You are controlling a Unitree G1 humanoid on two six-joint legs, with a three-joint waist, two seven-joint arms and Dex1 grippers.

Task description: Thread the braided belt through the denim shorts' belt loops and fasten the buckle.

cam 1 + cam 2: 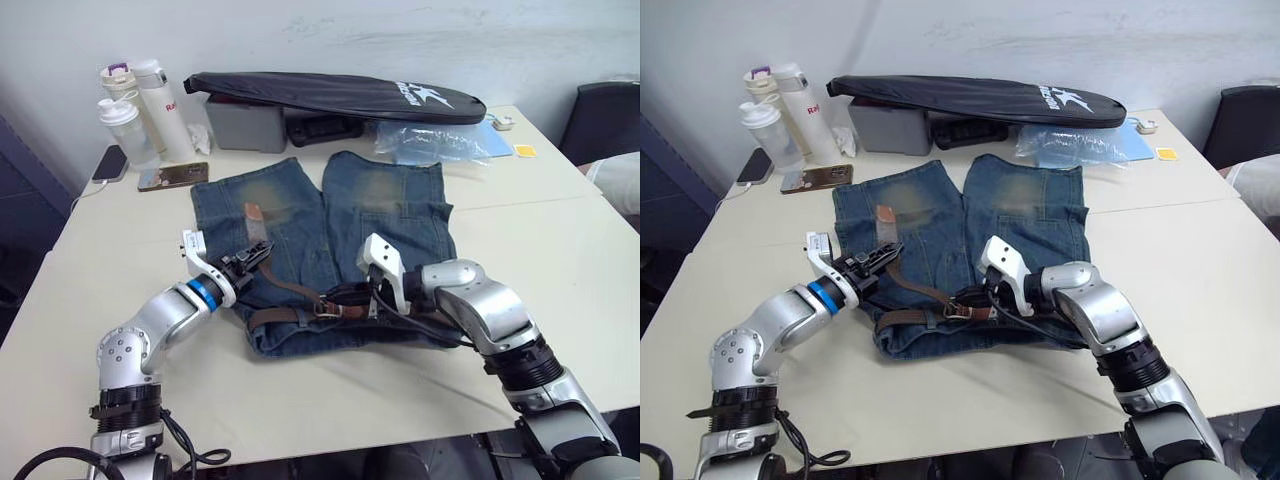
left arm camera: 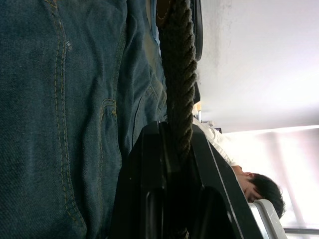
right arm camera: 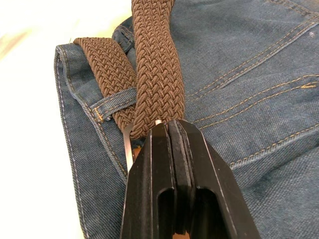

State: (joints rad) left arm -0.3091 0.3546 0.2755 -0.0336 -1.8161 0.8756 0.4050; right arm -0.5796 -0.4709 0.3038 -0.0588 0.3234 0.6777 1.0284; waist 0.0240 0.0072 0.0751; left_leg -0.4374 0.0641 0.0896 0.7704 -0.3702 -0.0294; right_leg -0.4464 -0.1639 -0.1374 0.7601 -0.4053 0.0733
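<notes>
The denim shorts (image 1: 390, 215) lie flat on the table, waistband toward me. The braided belt (image 1: 290, 290) runs along the waistband, and its tan end (image 1: 256, 222) is held up in the air above the left leg. My left gripper (image 1: 256, 260) is shut on the belt strap above the waistband's left part; the left wrist view shows the braid (image 2: 178, 74) pinched between its fingers. My right gripper (image 1: 350, 296) is shut on the belt at mid-waistband, beside the silver buckle (image 1: 326, 307). In the right wrist view the belt (image 3: 154, 64) passes under a belt loop (image 3: 115, 103).
A long black bag (image 1: 340, 95) lies over a grey box (image 1: 245, 125) at the back. Bottles (image 1: 165, 105) and two phones (image 1: 172, 177) stand at the back left, a clear plastic bag (image 1: 435, 140) at the back right. A person's head (image 2: 261, 191) is in view beyond the table.
</notes>
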